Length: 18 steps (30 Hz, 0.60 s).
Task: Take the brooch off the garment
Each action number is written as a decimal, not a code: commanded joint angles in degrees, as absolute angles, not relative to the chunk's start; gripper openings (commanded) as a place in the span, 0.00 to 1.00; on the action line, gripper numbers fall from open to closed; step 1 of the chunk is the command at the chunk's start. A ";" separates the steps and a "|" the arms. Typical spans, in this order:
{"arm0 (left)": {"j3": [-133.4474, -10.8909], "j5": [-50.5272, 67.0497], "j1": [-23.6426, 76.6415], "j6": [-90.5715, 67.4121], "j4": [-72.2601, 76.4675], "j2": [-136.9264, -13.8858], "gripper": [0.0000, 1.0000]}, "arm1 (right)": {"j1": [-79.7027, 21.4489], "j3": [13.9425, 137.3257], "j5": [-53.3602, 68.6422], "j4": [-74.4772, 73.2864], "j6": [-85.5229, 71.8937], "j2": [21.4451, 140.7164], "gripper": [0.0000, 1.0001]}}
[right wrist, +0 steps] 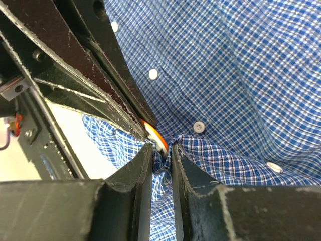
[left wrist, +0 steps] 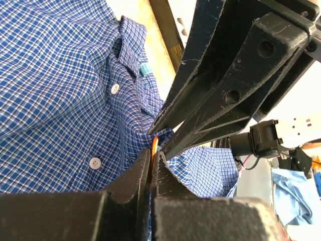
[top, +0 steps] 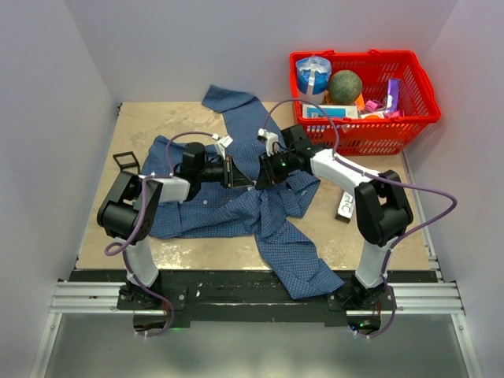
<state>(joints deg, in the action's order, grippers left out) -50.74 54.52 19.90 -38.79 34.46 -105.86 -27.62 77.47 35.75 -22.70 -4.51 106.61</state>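
The blue checked shirt (top: 236,213) lies spread over the table. Both grippers meet at its middle. My left gripper (top: 236,175) is shut on the orange-brown brooch (left wrist: 154,143), seen edge-on between its pads (left wrist: 135,175). In the right wrist view the brooch (right wrist: 158,136) shows as an orange disc with a pale underside, held at the tip of the left gripper's fingers (right wrist: 100,75). My right gripper (right wrist: 161,150) is shut on a fold of shirt cloth (right wrist: 165,196) just under the brooch. From above the right gripper (top: 258,175) touches the left, and the brooch is hidden.
A red basket (top: 409,79) at the back right holds a green ball (top: 345,85), a blue-white roll (top: 313,75) and several small packs. A small box (top: 345,206) lies right of the shirt. A black clip-like object (top: 126,161) sits at the left. Walls close in on three sides.
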 commanded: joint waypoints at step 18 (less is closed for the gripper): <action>-52.99 55.64 23.20 -44.74 43.24 -107.14 0.00 | -34.09 79.63 16.35 -22.23 -7.74 104.85 0.29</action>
